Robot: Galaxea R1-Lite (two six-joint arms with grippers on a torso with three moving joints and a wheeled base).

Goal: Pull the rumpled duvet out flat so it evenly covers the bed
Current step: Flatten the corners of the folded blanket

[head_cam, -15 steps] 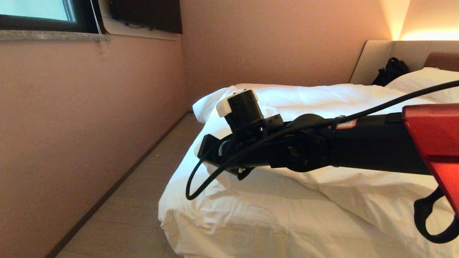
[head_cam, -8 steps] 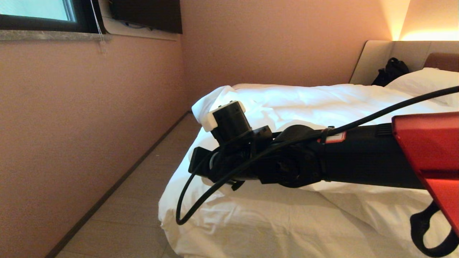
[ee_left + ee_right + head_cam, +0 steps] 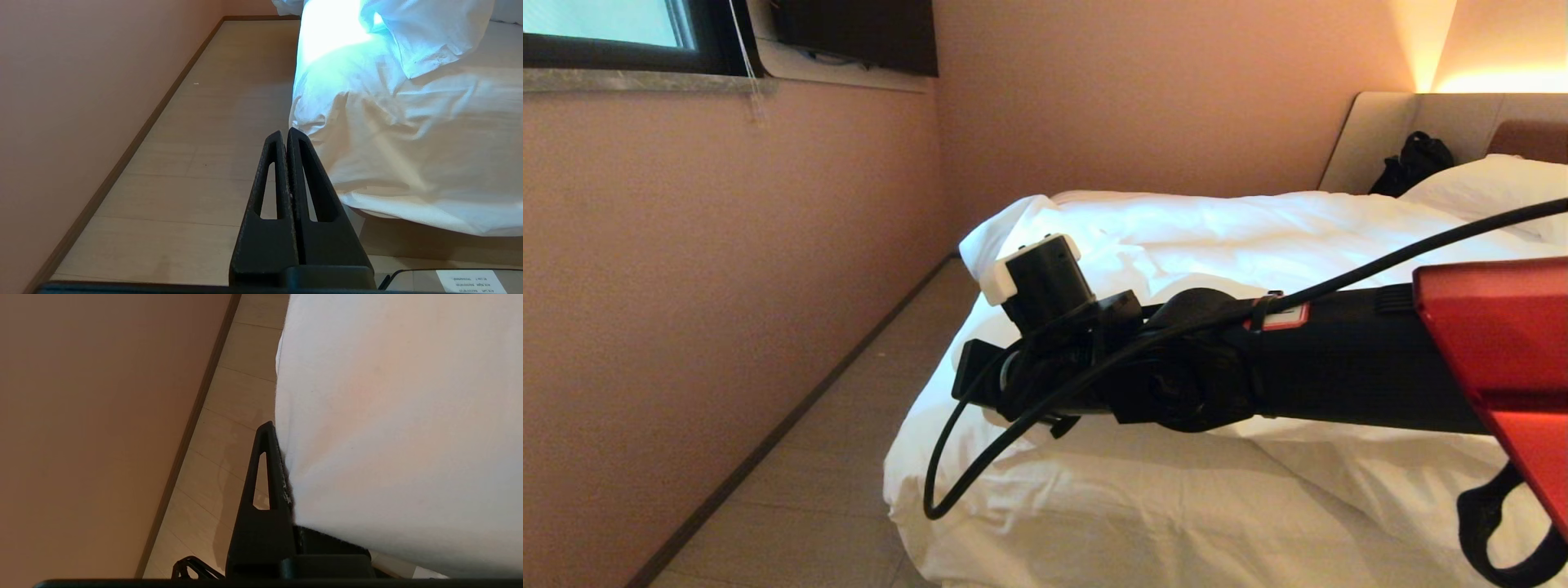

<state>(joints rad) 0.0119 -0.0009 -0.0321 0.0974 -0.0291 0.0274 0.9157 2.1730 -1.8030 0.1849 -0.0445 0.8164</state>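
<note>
Reaching across the frame from the right, the right arm (image 3: 1339,359) is stretching out almost level over the near corner of the bed (image 3: 1094,523), wrist angled toward the wall side, a black cable (image 3: 947,457) looping below it. Its right gripper (image 3: 282,465) is pinching a fold of the duvet (image 3: 1217,237); one finger (image 3: 261,486) is showing, the other is hiding under white cloth. Left gripper (image 3: 287,134) is hanging low beside the bed with fingers pressed together on nothing, pointing along the floor (image 3: 212,122). Duvet is lying rumpled over the mattress, bunching at the far left corner. Farther back a pillow (image 3: 1494,184) and a black bag (image 3: 1413,163) are sitting by the headboard (image 3: 1372,131).
</note>
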